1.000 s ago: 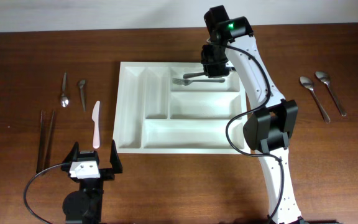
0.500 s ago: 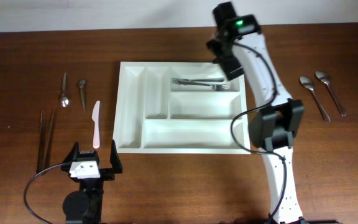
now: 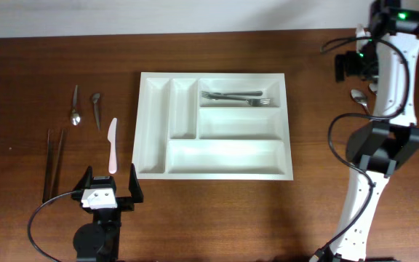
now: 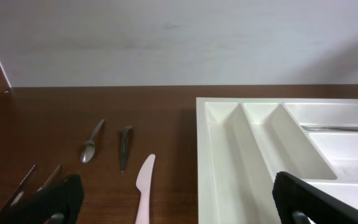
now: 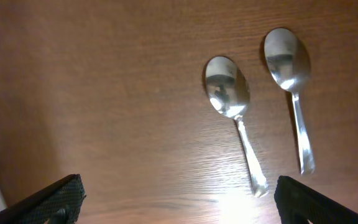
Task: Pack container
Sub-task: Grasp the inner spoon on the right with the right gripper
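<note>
Container [image 3: 224, 157], white, five-celled, flat at mid-table [image 3: 35, 65], well apart from both grippers. Two forks [image 3: 238, 97] down in the upper right wide cell, the other four cells bare.

Right gripper [image 5: 179, 205] out past the tray's right edge, above two spoons [image 5: 232, 106], fingers spread wide with nothing between them. Left gripper [image 3: 110, 182] high at the near left, likewise spread and empty, just short of the pink knife [image 3: 112, 144].

Probably a spoon pick next, and trouble enough in it:
- Spoons side by side, near but not touching; easy to catch both at once, or to shove the neighbour askew.
- Thin, flat metal on bare wood; likely to skid out from under closing fingers.
- Gripped at the bowl end, apt to swing and hang crooked.
- Released crooked, liable to bridge a divider or clatter onto the forks instead of lying flat.
</note>
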`<action>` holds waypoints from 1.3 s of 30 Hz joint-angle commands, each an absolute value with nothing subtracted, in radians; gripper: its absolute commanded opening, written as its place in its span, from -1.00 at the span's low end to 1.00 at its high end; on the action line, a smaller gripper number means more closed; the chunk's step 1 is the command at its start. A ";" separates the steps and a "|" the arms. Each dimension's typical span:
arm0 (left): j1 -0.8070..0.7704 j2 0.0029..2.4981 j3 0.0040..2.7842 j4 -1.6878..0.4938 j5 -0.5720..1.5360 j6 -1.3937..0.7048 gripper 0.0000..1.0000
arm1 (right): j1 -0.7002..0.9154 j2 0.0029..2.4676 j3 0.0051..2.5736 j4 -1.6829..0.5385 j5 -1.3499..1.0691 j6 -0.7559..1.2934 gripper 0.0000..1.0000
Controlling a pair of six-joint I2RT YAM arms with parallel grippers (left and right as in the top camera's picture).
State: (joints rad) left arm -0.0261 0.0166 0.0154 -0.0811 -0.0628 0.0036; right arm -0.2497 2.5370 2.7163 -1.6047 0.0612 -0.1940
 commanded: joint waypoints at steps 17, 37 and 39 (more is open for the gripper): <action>-0.030 0.012 0.010 -0.080 -0.056 0.015 0.98 | -0.400 2.510 2.287 -1.386 0.027 -0.573 0.98; -0.030 0.012 0.010 -0.080 -0.056 0.015 0.99 | -0.400 2.510 2.172 -1.280 0.090 -0.568 0.50; -0.030 0.012 0.010 -0.080 -0.056 0.015 0.99 | -0.400 2.510 2.171 -1.278 0.091 -0.560 -0.05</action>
